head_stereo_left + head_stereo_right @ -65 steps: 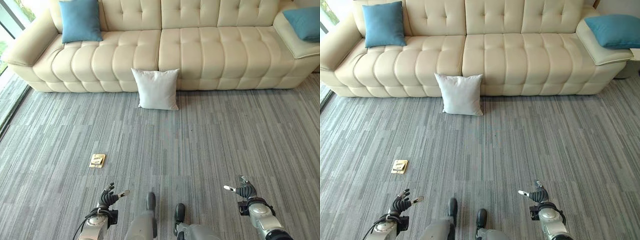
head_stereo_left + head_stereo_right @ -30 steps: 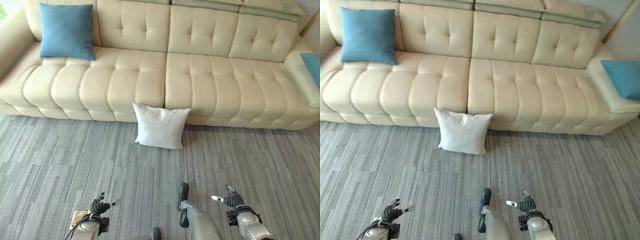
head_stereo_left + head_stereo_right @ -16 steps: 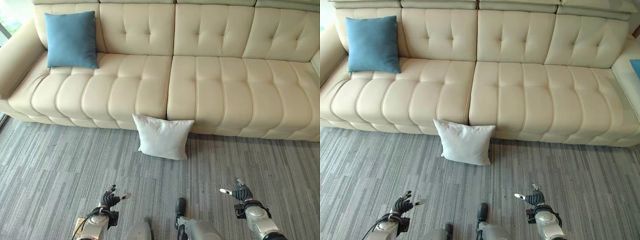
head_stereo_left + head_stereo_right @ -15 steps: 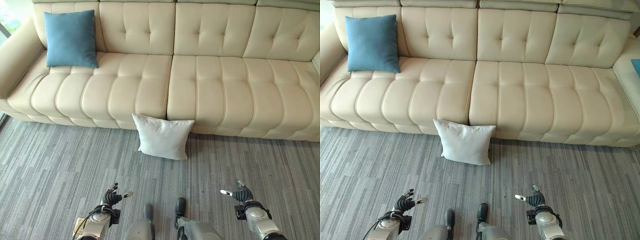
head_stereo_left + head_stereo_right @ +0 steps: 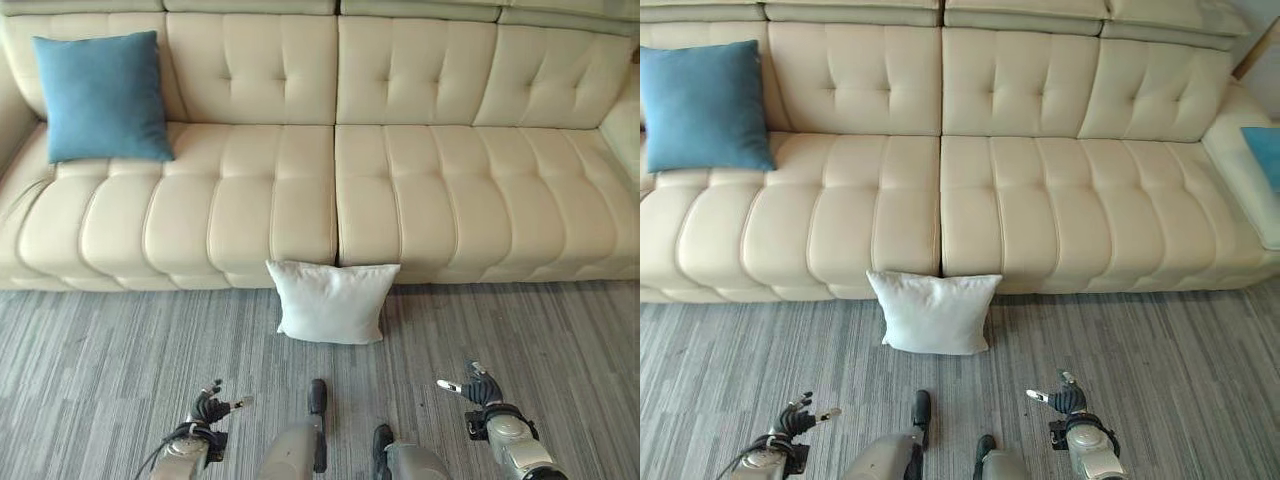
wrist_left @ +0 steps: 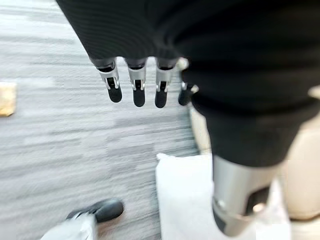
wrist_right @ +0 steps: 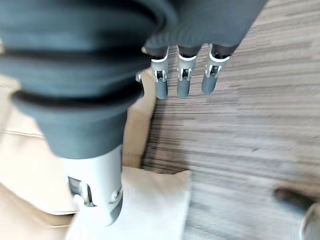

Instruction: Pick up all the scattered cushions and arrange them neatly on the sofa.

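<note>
In the left eye view we count 1 white cushion (image 5: 331, 301) on the grey striped carpet (image 5: 90, 350), leaning against the cream sofa (image 5: 420, 190), and 1 blue cushion (image 5: 100, 96) upright on its left seat. Our left robot hand (image 5: 209, 407) and right robot hand (image 5: 478, 388) hang low, fingers relaxed, holding nothing.

In the right eye view a 2nd blue cushion (image 5: 1266, 152) is cut off on the right armrest.

The left wrist view shows a small tan object (image 6: 7, 99), hard to identify.
</note>
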### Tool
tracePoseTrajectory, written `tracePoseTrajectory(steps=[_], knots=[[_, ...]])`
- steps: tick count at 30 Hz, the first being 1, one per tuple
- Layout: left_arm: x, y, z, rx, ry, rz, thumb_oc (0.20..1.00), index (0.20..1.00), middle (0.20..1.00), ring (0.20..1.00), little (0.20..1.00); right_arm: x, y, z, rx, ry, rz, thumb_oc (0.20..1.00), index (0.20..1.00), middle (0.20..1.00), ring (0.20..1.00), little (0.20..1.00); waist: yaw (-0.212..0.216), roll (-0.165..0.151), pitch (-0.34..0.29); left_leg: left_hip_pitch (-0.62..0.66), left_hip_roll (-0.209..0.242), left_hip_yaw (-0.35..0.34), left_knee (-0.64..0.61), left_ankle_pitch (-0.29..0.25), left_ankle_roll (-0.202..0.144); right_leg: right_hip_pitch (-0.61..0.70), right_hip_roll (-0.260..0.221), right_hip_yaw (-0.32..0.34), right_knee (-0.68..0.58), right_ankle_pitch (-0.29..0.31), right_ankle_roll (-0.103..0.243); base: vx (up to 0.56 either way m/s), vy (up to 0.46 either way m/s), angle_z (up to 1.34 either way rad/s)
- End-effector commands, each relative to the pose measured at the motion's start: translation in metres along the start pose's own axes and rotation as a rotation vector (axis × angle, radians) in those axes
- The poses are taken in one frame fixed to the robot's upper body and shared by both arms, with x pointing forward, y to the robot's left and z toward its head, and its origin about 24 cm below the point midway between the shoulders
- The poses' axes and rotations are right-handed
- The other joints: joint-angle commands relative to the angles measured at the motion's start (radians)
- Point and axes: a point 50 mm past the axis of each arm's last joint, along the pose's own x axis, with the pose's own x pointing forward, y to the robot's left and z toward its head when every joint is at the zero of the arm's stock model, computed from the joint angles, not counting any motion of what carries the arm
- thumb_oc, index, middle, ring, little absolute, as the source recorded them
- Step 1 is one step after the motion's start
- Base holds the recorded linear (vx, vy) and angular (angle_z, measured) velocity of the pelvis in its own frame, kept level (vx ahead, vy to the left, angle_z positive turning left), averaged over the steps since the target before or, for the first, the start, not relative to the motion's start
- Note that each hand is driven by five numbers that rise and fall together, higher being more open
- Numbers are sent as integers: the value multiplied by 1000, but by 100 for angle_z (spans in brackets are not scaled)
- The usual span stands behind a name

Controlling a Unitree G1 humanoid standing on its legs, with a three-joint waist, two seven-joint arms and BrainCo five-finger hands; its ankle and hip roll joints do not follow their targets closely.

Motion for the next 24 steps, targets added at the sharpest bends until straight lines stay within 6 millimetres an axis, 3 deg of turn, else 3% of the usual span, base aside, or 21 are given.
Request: tracePoseTrajectory(steps=[1,6,11,12,14,15,16,19,24], knots=[[-4,15,-3,20,-24,50,1000,1000,1000,1000,1000,5,-1,14,-4,-43,-6,1000,1000,1000,1000,1000,10,-44,-20,-8,27,-46,145,-175,-70,2,-21,-73,-218,163,22,323,34,-23],[-5,13,-9,-6,-2,46,1000,1000,1000,1000,1000,6,-3,16,-31,-49,-4,1000,1000,1000,1000,1000,4,-45,-7,54,21,-38,144,-204,-71,-34,-15,-140,-296,192,37,201,-1,-20],[-6,10,-8,-6,-9,38,1000,1000,1000,1000,1000,4,-5,15,-56,-62,3,1000,1000,1000,1000,1000,-10,-53,-3,89,5,-69,142,-228,-88,-51,29,-102,-295,179,24,239,-165,10],[-2,2,1,-10,-28,16,1000,1000,1000,1000,1000,4,-13,17,-39,-71,-24,1000,1000,1000,1000,1000,-24,-50,8,27,58,-85,236,-224,-139,-33,44,-123,-305,147,-17,177,-435,51],[2,-4,13,-25,-59,6,1000,1000,1000,1000,1000,7,-19,21,-32,-78,-50,1000,1000,1000,1000,1000,-33,-44,31,-54,95,-75,331,-185,-148,-24,53,-146,-310,120,-45,82,-321,189],[4,-4,19,-30,-70,13,1000,1000,1000,1000,1000,8,-20,21,-47,-69,-54,1000,1000,1000,1000,1000,-28,-42,34,-66,96,-82,296,-192,-141,-20,62,-146,-309,101,-51,122,-111,163],[6,-4,19,-22,-64,23,1000,1000,1000,1000,1000,10,-22,21,-67,-56,-64,1000,1000,1000,1000,1000,-24,-40,33,-91,101,-83,221,-155,-147,-20,69,-146,-311,91,-49,149,-17,-16],[6,3,18,-33,-54,55,1000,1000,1000,1000,1000,12,-21,21,-65,-43,-74,1000,1000,1000,1000,1000,2,-34,42,-147,81,-127,177,-98,-165,-3,83,-119,-300,64,-54,148,94,-29],[5,14,12,-37,-35,91,1000,1000,1000,1000,1000,16,-18,24,-100,-37,-69,1000,1000,1000,1000,1000,12,-19,43,-136,57,-133,186,-119,-139,-43,60,-64,-212,58,-44,109,210,-41]])
